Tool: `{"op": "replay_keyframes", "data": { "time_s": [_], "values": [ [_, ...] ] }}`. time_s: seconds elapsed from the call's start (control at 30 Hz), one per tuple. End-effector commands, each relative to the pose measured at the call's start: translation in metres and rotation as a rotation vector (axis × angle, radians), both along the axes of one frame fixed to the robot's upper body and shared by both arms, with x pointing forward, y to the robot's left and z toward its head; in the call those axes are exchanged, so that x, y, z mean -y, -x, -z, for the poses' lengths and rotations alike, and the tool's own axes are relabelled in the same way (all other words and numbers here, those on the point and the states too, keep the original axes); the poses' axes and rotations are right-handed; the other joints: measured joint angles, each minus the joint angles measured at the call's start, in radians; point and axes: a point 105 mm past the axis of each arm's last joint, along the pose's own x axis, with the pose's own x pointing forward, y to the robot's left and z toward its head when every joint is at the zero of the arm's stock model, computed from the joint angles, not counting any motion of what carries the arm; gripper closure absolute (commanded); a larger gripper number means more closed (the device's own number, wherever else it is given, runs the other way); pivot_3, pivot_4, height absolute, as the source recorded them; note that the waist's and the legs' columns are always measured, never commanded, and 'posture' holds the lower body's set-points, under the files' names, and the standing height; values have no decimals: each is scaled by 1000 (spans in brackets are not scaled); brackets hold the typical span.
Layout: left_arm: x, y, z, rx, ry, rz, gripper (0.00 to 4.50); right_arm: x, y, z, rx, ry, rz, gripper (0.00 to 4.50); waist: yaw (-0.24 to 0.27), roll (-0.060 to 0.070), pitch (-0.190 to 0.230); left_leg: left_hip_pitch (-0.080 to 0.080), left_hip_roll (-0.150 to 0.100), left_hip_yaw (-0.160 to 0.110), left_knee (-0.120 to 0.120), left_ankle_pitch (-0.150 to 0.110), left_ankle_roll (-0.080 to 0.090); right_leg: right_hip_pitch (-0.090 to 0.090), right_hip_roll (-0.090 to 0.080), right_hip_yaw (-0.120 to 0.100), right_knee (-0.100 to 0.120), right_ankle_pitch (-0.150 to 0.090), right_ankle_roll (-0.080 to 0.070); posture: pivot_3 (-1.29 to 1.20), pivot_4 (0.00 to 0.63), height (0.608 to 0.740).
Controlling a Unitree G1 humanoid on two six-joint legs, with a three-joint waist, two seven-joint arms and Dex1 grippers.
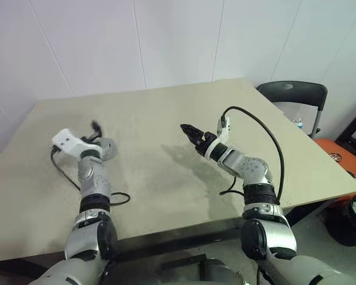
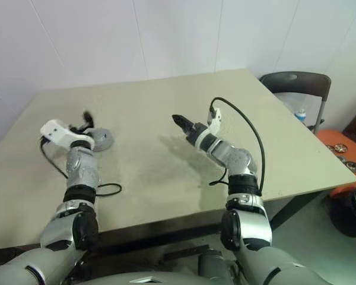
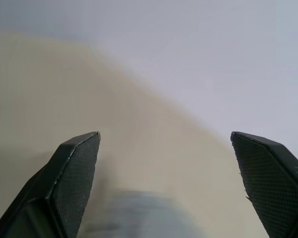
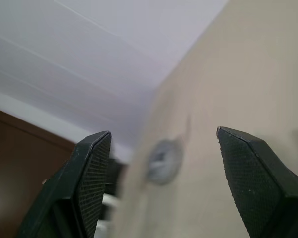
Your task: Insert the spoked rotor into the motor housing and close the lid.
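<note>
The broad beige table point(image 1: 166, 148) with a matte, faintly speckled top takes up the middle of the head views, its far edge meeting a white panelled wall point(image 1: 107, 41). At the right edge of the frame stands a dark grey plastic folding chair point(image 1: 293, 95), with an orange object point(image 1: 338, 154) lower down beside it.

The left gripper point(image 1: 95, 127), on a silver and black arm with a white bracket at the wrist, sits in the left middle of the frame. In the left wrist view its two black fingers point(image 3: 74, 173), wedge-shaped with a fine cross-hatched pad texture, stand wide apart with nothing between them.

The right gripper point(image 1: 187, 129), at the centre of the frame, points toward the left of the picture, above the table surface, with a black cable looping over its wrist. Its black fingers point(image 4: 92, 173) are likewise spread apart and hold nothing.

The task's thing in view is a round, flat, silvery-grey metal disc point(image 1: 107, 148), lying flat on the table in the left middle of the frame, just beside the left gripper and partly hidden by that wrist. It also appears between the fingers in the right wrist view point(image 4: 164, 161), blurred. Being round and lying flat, it has no long axis in the plane of the table; its flat face is upward. Whether this is the lid alone or a closed assembly cannot be told.
</note>
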Motion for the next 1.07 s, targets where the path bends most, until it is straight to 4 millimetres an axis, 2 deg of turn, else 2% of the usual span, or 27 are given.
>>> {"op": "replay_keyframes", "data": {
  "time_s": [0.03, 0.2, 0.3, 0.4, 0.5, 0.7, 0.9, 1.07],
  "values": [
    [33, 5, -25, 133, -96, 269, 18, 11, -6, -24, 186, 145, 43, 948, -4, 0, 0, 0, 0, 0, 0, 0, 0, 0, 0, 0, 0, 0, 0, 0, 0, 740],
    [54, 23, -18, 118, -247, 493, 18, 31, -12, -23, 292, 365, 98, 948, -13, 0, 0, 1, 1, 0, 0, 0, 0, 0, 1, 0, 1, 0, 0, 0, 0, 740],
    [57, 34, -7, 81, -337, 578, 18, 41, -15, -28, 365, 472, 128, 948, -12, 0, 0, 2, 1, 1, 0, 1, -1, 0, 1, 0, 1, 0, 0, 0, 0, 740],
    [56, 43, -6, 75, -386, 621, 18, 47, -17, -35, 437, 560, 148, 948, -5, 0, 0, 2, 1, 1, 0, 1, -1, 1, 1, 1, 1, 0, 0, 0, 0, 740],
    [58, 51, -8, 80, -422, 673, 0, 42, -12, -41, 543, 667, 104, 58, 1, 0, 0, 2, 1, 1, 0, 1, -1, 0, 1, 0, 1, 0, 0, 0, 0, 740],
    [61, 67, 1, 55, -453, 758, 0, 24, 5, -39, 701, 800, -45, 58, 1, 0, 0, 2, 1, 1, 0, 1, -1, 1, 1, 0, 1, 0, -1, 0, 0, 740],
    [54, 68, -4, 70, -489, 732, 0, 28, 12, -31, 696, 807, -92, 58, 8, 0, 0, 2, 1, 1, 0, 1, -1, 1, 1, 0, -1, 0, -1, 0, 0, 740],
    [56, 68, -9, 84, -507, 736, 0, 32, 15, -25, 686, 828, -114, 58, 9, 0, 0, 2, 1, 1, 0, 1, -1, 1, 1, 0, -2, 0, -1, 0, 0, 740]
  ]
}}
